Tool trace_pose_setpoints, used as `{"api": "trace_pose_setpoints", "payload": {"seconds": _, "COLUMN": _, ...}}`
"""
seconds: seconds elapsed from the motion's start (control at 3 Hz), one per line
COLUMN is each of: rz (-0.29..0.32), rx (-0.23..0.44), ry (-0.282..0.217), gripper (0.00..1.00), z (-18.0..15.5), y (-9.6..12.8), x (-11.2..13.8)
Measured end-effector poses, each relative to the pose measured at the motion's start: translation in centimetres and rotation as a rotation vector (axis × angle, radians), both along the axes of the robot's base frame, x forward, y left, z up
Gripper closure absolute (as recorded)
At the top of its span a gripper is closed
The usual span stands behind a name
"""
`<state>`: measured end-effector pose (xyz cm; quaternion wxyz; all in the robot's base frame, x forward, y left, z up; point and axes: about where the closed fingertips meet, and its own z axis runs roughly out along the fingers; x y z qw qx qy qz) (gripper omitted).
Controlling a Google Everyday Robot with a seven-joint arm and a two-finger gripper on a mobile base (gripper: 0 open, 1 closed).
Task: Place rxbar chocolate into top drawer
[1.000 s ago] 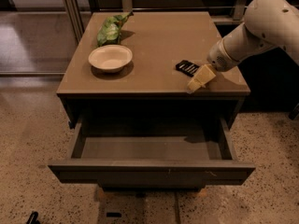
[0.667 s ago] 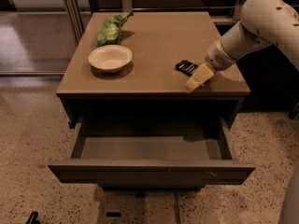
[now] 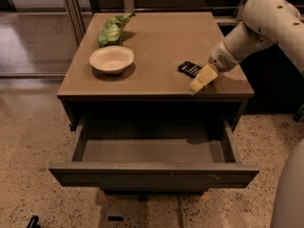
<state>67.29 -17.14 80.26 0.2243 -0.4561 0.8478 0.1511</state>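
1. The rxbar chocolate [image 3: 189, 68] lay flat on the cabinet top [image 3: 161, 37], right of centre and toward the near edge. It was not yet in the top drawer [image 3: 152, 174].
2. In my judgement the main risk was a grasp from the side. The bar was thin and flat against the wood, so a poorly placed closing could have pushed it along the surface instead of lifting it.
3. A push toward the near edge could have tipped it off the top. It might then have dropped into the drawer by luck, or missed it and hit the floor.
4. The gripper [image 3: 202, 79] sat just beside the bar on its right near side, slanted down to the cabinet top. It seemed to meet the bar's near right corner, though contact was not certain.
5. Whether the gripper was open or closed could not be told, and nothing showed that it held the bar.
6. The drawer stood pulled out below the near edge, ready to receive the bar.
7. The bowl [image 3: 111, 59] and the green bag [image 3: 112, 30] were well apart at the far left, so a collision looked unlikely.
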Motion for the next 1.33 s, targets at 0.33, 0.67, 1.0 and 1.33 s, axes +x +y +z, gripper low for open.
{"api": "trace_pose_setpoints", "payload": {"seconds": 0.33, "rz": 0.0, "rx": 0.0, "ry": 0.0, "gripper": 0.19, "z": 0.0, "y": 0.0, "x": 0.0}}
{"api": "trace_pose_setpoints", "payload": {"seconds": 0.67, "rz": 0.0, "rx": 0.0, "ry": 0.0, "gripper": 0.42, "z": -0.01, "y": 0.0, "x": 0.0}}
{"api": "trace_pose_setpoints", "payload": {"seconds": 1.0, "rz": 0.0, "rx": 0.0, "ry": 0.0, "gripper": 0.66, "z": -0.01, "y": 0.01, "x": 0.0}}
{"api": "trace_pose_setpoints", "payload": {"seconds": 1.33, "rz": 0.0, "rx": 0.0, "ry": 0.0, "gripper": 0.89, "z": -0.01, "y": 0.01, "x": 0.0}}
